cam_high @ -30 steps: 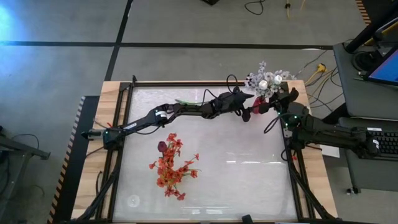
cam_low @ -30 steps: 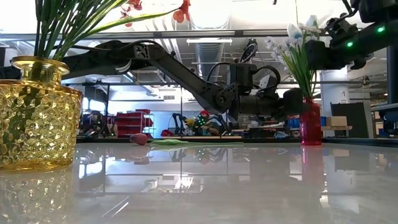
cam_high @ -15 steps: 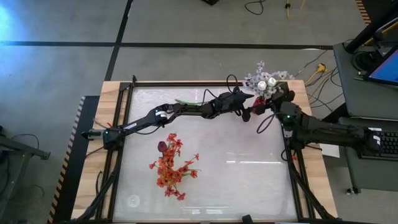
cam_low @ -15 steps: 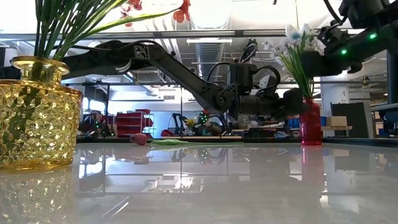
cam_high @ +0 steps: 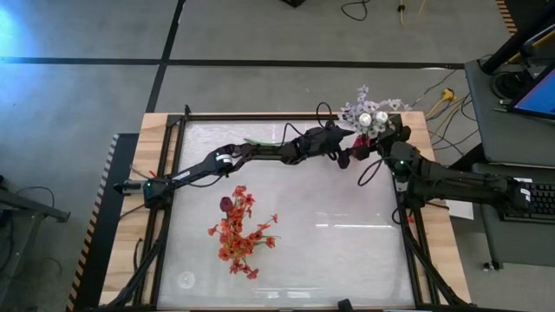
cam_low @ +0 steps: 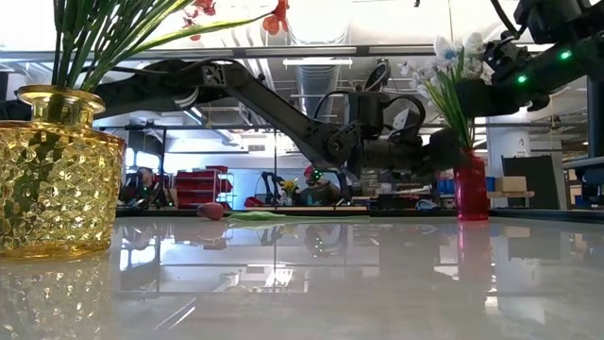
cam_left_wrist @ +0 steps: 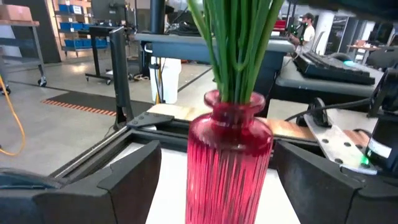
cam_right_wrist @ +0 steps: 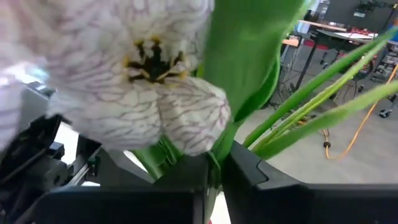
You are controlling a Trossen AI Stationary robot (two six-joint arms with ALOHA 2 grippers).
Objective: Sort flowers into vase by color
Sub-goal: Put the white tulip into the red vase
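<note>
Jaws of the right gripper [cam_right_wrist: 212,186] pressing together on a green stem [cam_right_wrist: 217,163] of the white flowers [cam_high: 368,115], holding it above the red vase [cam_low: 471,185] at the table's far right corner. Left gripper [cam_left_wrist: 214,186] standing spread wide on either side of that vase [cam_left_wrist: 229,158], bracing rather than squeezing, as far as can be judged. Moving outward: pale blossoms already gathering in the red vase, red-orange sprays [cam_high: 241,230] already sitting in the yellow vase [cam_low: 58,175] nearer the front. Looking well along, then, with one maroon bud [cam_low: 213,211] and its stem lying flat on the far part of the table [cam_high: 329,251], apparently waiting its turn. Hiding the stem's lower end behind petals and leaves in the right wrist view, so not telling whether it is seated in the neck yet. Cutting off the yellow vase's blossoms at the low view's top edge.
</note>
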